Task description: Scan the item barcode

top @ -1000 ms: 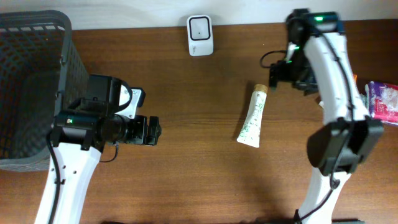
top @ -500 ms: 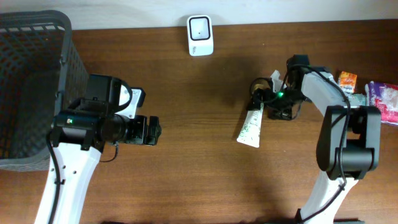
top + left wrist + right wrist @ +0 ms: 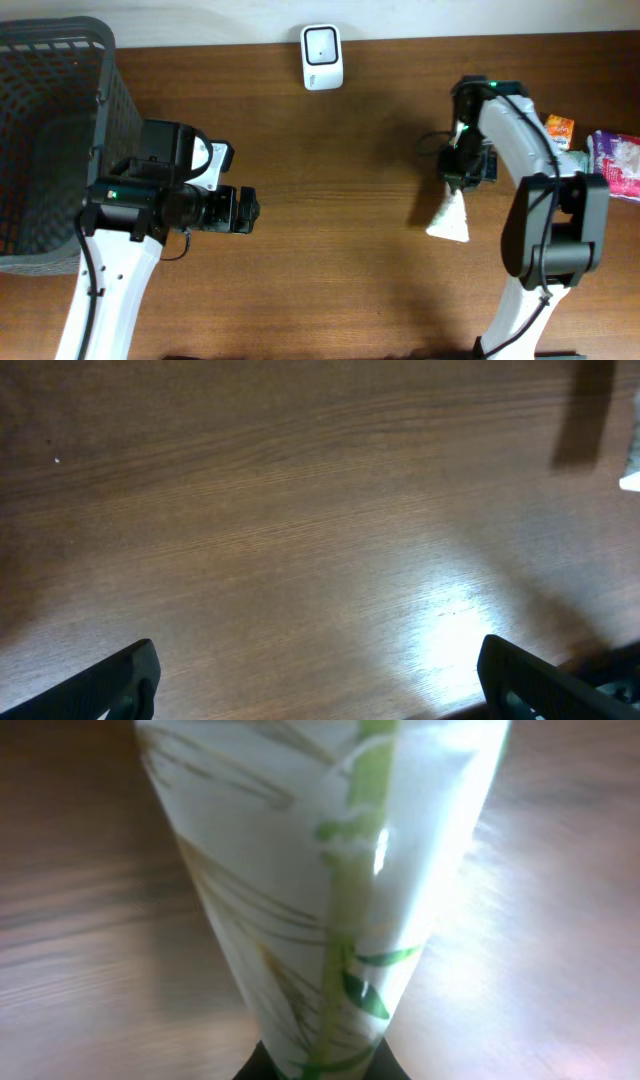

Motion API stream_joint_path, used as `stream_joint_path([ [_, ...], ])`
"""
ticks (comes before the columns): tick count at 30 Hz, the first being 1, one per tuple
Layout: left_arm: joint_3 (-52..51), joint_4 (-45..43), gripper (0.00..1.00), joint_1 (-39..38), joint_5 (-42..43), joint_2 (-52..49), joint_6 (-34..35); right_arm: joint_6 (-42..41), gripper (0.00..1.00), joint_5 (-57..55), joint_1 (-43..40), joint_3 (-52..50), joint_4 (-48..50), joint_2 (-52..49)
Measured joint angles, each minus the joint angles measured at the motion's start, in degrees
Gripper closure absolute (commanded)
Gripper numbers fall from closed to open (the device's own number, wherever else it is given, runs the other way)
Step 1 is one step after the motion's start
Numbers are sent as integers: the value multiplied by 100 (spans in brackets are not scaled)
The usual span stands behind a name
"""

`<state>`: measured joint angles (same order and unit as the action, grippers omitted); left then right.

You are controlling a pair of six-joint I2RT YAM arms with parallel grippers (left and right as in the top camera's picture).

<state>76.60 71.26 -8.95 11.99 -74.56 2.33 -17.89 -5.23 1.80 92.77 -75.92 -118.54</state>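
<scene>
The right end effector is clenched on the middle of the white squeeze tube printed with green leaves. The tube hangs from it over the right side of the brown wooden table, its wide crimped end pointing away from the wrist. A shadow just beside the tube suggests it is clear of the wood, though I cannot be sure. The pick-up part of the job therefore looks done. What is left is the scan itself. The small white box-shaped scanner stands at the far edge of the table, well apart from the tube. No barcode shows on the face the right wrist camera sees, so the tube probably needs carrying over and turning. The left end effector hangs released, fingers spread over bare wood. It is near the dark grey plastic mesh basket and takes no part.
</scene>
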Motion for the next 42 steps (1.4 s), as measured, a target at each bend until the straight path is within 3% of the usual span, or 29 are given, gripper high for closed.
stream_joint_path([
  [4, 0, 2, 1, 0, 2, 0, 0, -767, 96, -1357, 686, -551, 413, -22],
  [6, 0, -4, 1, 0, 2, 0, -2, -916, 66, -1567, 931, -837, 809, -42],
  [8, 0, -2, 1, 0, 2, 0, 0, -951, 43, -1633, 1174, -1047, 984, -35],
  [11, 0, 0, 1, 0, 2, 0, 0, -929, 23, -1488, 1596, -1060, 903, -35],
  [13, 0, 0, 1, 0, 2, 0, 0, -922, 1, -1375, 1786, -942, 673, -44],
  [17, 0, -7, 1, 0, 2, 0, 0, -911, 1, -1272, 1655, 404, -369, -74],
  [19, 0, 2, 1, 0, 2, 0, -2, -577, 1, -592, 1014, 741, -313, -68],
  [23, 0, 0, 1, 0, 2, 0, 0, 1010, 1, 1676, -728, 697, -306, -68],
  [29, 0, -9, 1, 0, 2, 0, 0, 1510, 1, 2990, -1019, -866, 1161, -72],
  [31, 0, 2, 1, 0, 2, 0, -2, 1504, 29, 3204, -1019, -1086, 1368, -39],
  [35, 0, -2, 1, 0, 2, 0, 0, 1508, 60, 3300, -1019, -1196, 1543, -37],
  [42, 0, -2, 1, 0, 0, 0, -2, 1362, 82, 3206, -820, -942, 1088, -57],
])
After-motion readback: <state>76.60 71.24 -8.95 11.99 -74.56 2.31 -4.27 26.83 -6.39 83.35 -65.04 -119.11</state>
